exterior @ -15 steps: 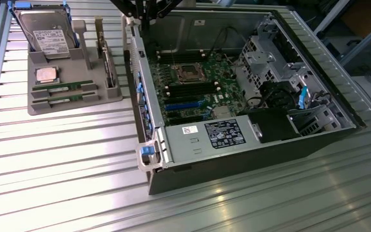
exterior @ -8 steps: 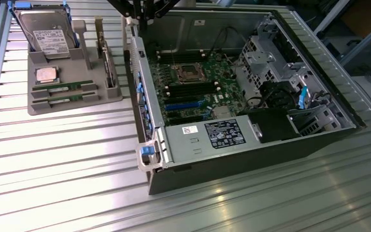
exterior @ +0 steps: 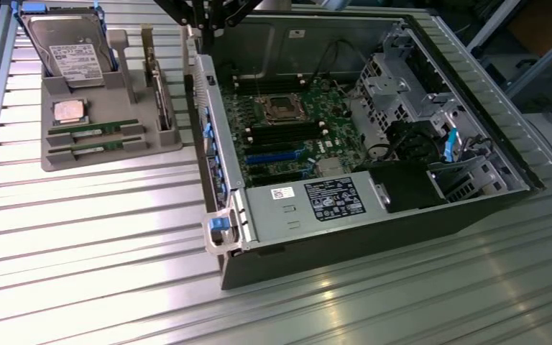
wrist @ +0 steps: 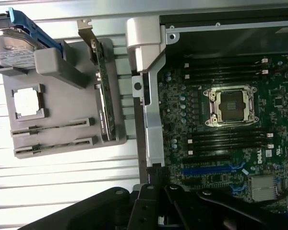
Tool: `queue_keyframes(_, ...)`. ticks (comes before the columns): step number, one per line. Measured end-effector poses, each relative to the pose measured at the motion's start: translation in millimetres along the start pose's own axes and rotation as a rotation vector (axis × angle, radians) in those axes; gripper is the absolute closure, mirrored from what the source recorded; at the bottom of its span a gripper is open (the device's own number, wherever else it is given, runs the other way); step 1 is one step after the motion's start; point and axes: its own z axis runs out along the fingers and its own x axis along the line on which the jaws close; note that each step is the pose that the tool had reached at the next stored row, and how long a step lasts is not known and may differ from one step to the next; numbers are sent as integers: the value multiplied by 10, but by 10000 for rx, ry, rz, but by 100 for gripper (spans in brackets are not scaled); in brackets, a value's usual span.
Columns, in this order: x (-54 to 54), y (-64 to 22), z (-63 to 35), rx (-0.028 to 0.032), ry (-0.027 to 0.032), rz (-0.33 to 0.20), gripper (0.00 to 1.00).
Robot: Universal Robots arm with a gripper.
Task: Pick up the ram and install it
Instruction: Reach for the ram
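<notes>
Ram [exterior: 94,130] in grey tray [exterior: 118,108], ribbed metal table [exterior: 84,237], open computer case [exterior: 353,241]

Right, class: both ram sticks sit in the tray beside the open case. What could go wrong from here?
The two ram sticks lie close together, next to the processor chip; an off grasp could disturb a neighbour.
The upright expansion card and the case wall stand between them and the memory slots; a carried stick might clip either.
</notes>
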Motion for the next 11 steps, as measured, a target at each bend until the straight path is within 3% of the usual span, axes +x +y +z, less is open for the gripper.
queue_keyframes(11, 99, -7, -2, 0, 0, 0, 89)
